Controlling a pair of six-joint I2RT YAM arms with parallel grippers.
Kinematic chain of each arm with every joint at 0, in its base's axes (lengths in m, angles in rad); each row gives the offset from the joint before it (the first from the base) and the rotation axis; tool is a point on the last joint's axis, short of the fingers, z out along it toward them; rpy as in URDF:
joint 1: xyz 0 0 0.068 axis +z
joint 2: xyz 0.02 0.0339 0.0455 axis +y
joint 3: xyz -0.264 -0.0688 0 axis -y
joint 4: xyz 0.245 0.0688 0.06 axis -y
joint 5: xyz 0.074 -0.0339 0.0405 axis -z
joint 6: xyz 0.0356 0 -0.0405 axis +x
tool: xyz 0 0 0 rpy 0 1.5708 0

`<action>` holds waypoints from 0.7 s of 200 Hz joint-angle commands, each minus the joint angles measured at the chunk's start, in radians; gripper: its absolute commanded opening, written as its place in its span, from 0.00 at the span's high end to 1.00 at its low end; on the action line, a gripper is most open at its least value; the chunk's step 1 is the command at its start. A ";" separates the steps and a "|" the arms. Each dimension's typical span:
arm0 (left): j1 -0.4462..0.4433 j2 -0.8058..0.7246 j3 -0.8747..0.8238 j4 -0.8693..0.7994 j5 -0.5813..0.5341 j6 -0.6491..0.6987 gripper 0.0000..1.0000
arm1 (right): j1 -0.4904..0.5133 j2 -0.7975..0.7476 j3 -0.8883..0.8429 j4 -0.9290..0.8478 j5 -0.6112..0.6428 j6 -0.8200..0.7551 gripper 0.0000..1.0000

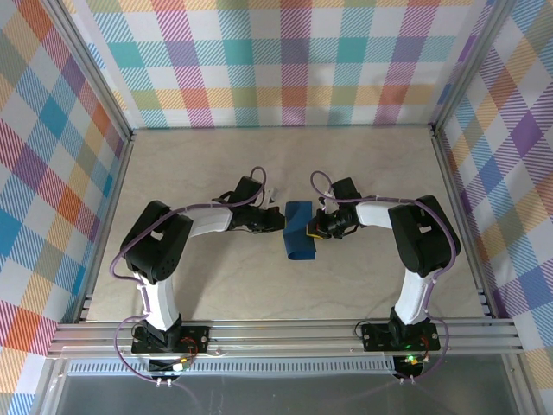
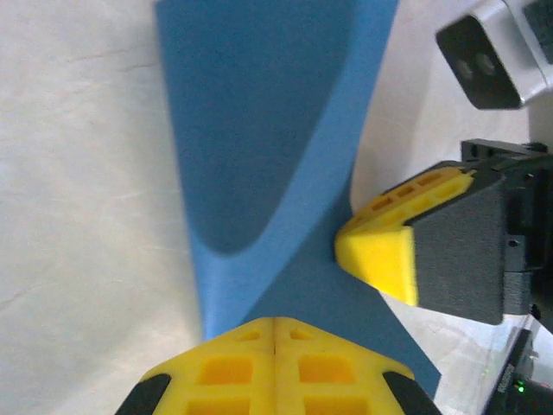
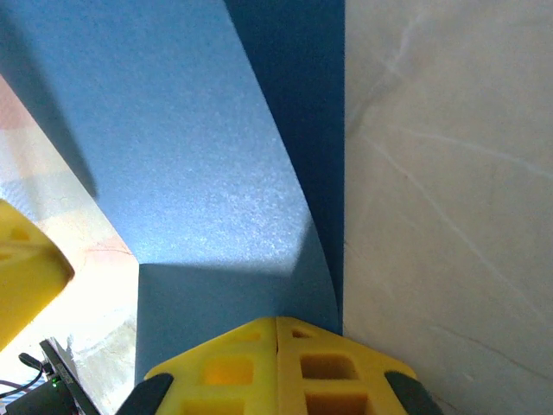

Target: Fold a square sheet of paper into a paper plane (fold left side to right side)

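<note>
The square sheet of paper [image 1: 300, 232] is dark blue and lies mid-table, partly folded over into a tall narrow shape. One layer bulges up in a loose curve [image 2: 285, 207], uncreased. My left gripper [image 1: 278, 221] is shut, its yellow fingertips [image 2: 275, 325] on the sheet's left side. My right gripper [image 1: 316, 229] is also shut and rests on the sheet's right edge [image 3: 276, 322]. Its yellow finger [image 2: 380, 255] touches the paper in the left wrist view. The raised layer [image 3: 190, 147] arches ahead of the right fingers. Paper is most likely pinched between each pair of fingers.
The beige tabletop [image 1: 216, 173] is bare around the sheet. Checked walls [image 1: 285, 60] close in the back and both sides, and an aluminium rail [image 1: 285, 333] runs along the near edge.
</note>
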 commanded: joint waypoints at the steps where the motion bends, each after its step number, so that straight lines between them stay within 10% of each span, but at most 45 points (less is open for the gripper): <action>1: -0.039 0.023 0.030 0.020 0.037 -0.016 0.97 | -0.001 0.055 -0.028 -0.096 0.130 -0.013 1.00; 140: -0.071 0.131 0.043 -0.012 -0.016 -0.013 1.00 | 0.003 0.039 -0.033 -0.058 0.083 -0.009 1.00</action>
